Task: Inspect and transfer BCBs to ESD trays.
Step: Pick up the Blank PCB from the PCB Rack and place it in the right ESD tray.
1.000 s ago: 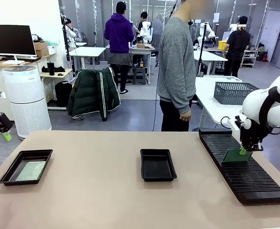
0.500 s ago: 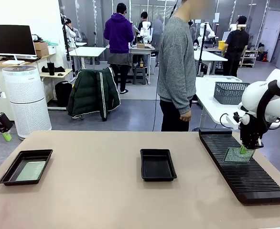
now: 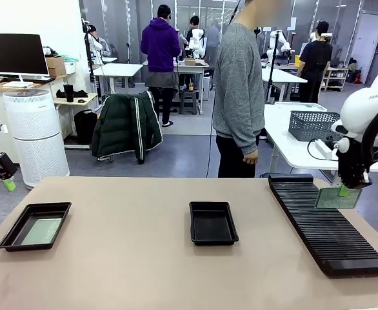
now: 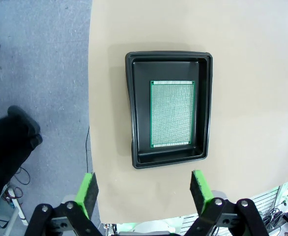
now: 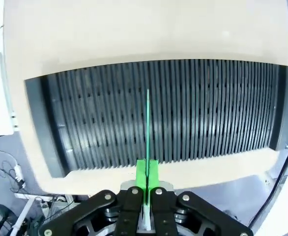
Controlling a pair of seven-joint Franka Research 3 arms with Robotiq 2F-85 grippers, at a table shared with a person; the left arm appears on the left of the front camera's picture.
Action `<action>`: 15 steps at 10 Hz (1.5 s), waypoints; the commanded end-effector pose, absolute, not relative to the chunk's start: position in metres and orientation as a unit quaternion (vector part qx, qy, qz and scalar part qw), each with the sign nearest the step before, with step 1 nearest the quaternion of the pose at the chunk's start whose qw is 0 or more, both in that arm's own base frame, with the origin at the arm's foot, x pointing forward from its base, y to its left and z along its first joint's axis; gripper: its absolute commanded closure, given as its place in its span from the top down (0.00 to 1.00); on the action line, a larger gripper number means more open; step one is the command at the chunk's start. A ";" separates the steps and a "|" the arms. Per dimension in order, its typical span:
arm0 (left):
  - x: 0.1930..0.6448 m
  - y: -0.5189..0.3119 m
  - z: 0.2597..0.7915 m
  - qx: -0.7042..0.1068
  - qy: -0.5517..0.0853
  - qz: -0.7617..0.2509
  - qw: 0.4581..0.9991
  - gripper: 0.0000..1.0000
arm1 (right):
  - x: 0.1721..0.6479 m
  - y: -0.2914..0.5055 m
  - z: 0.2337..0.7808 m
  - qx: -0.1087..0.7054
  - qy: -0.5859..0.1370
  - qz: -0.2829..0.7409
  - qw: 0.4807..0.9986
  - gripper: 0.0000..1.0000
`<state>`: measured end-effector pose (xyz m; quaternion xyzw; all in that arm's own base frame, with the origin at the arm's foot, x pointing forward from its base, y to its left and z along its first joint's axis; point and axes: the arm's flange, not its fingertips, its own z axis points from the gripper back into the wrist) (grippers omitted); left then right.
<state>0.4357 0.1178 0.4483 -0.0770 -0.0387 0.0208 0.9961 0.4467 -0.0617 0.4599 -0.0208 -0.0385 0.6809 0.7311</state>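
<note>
BCB (image 3: 337, 198) hangs from my right gripper (image 3: 351, 188), whose pads are pressed together on the board's top edge. Held that way it dangles upright with its speckled face open to view, which suits an inspection. It sits over the far right part of the slotted rack (image 3: 324, 229) and looks clear of the slots, though I cannot be sure the lower edge is free. From my right wrist the board shows edge-on as a thin green line running along the rack's ribs. I judge that keeping it parallel to them is what stops it from catching.

Out on the table (image 3: 131, 271), the middle ESD tray (image 3: 213, 242) lies empty, well left of the rack. I take it to be the natural place for this board once it has been checked. The left ESD tray (image 4: 130, 108) sits at the table's far left corner with a second BCB (image 4: 172, 114) lying flat inside, its long side along the tray's, apart from the walls. My left gripper (image 4: 143, 189) hovers high above that tray with its fingers spread wide, holding nothing. A person (image 3: 237, 97) stands at the far side, arm hanging down, taking no part.
</note>
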 end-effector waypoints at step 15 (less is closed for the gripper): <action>0.436 0.119 0.446 -0.078 -0.046 0.020 0.996 1.00 | 0.369 -0.065 0.670 -0.015 -0.072 0.622 0.780 0.02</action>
